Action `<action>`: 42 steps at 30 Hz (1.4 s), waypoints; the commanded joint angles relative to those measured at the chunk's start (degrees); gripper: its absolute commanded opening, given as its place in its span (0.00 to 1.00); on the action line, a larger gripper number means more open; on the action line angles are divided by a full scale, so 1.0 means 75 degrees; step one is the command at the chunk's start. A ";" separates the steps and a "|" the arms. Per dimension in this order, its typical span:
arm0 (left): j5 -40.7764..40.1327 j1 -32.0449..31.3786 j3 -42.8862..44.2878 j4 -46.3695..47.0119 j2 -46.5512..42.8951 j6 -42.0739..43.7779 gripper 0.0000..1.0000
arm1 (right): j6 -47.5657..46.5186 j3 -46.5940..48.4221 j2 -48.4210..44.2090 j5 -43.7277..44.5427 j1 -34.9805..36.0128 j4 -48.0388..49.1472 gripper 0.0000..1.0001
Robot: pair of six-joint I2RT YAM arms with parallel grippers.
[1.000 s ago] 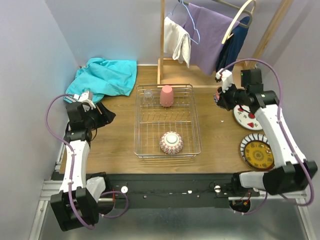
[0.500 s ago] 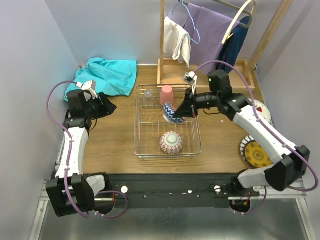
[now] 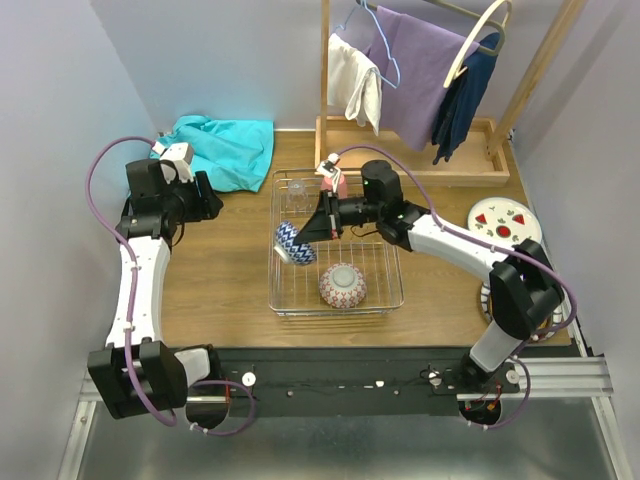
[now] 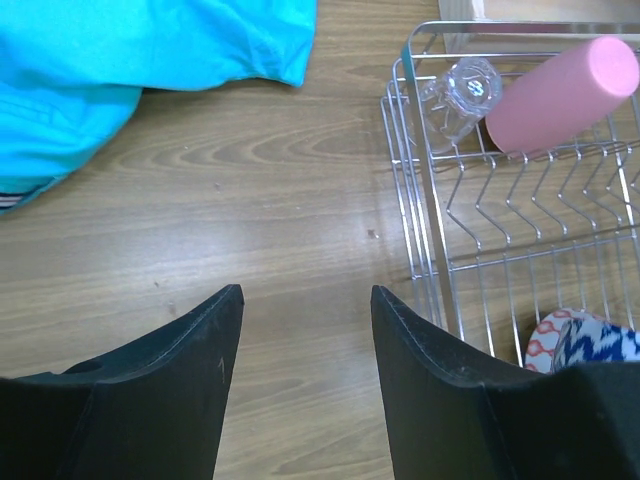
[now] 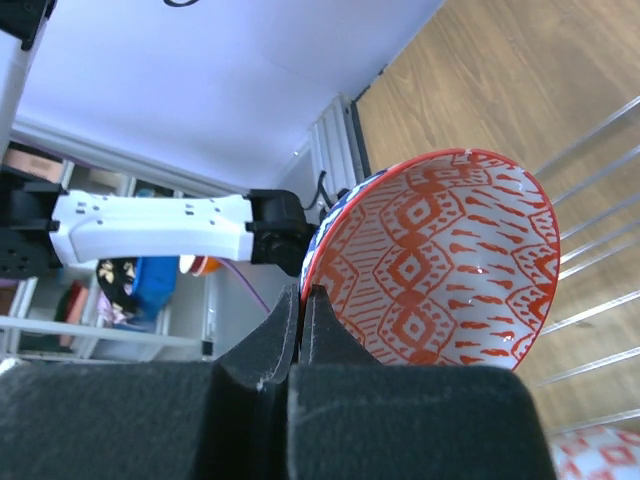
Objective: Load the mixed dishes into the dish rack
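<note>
My right gripper (image 3: 316, 228) is shut on the rim of the blue-patterned bowl (image 3: 293, 243) and holds it tilted on edge over the left side of the silver wire dish rack (image 3: 388, 262). In the right wrist view the gripper (image 5: 302, 296) pinches the bowl (image 5: 440, 255), whose inside is red-patterned. In the rack are the pink cup (image 3: 338, 182), the small clear glass (image 3: 296, 192) and the upside-down pink-patterned bowl (image 3: 342, 285). My left gripper (image 3: 203, 200) is open and empty above the wood left of the rack. The left wrist view shows it (image 4: 305, 300), the cup (image 4: 560, 95), the glass (image 4: 460, 92) and the bowl (image 4: 600, 345).
The white plate with red fruit motifs (image 3: 502, 218) lies at the right edge; a striped-rim plate (image 3: 487, 296) shows partly behind my right arm. A turquoise cloth (image 3: 225, 148) lies at the back left. A wooden clothes rack (image 3: 400, 165) with hanging clothes stands behind the dish rack.
My right arm has swung left from the plates, carrying the blue-patterned bowl across to the rack's left side. My left arm has risen and shifted slightly back.
</note>
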 commanded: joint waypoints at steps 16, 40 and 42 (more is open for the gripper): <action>-0.0251 -0.0074 0.0280 0.0332 0.0406 0.0370 0.63 | 0.2910 0.0430 0.0321 0.4768 0.0946 0.0084 0.00; -0.0263 -0.0109 0.0116 0.0145 0.0207 0.0240 0.63 | 0.4011 -0.0812 0.0555 0.4510 0.0840 0.0541 0.00; -0.0275 -0.0109 0.0092 0.0156 0.0242 0.0276 0.63 | 0.4093 -0.0824 0.0625 0.4510 0.0805 0.0529 0.00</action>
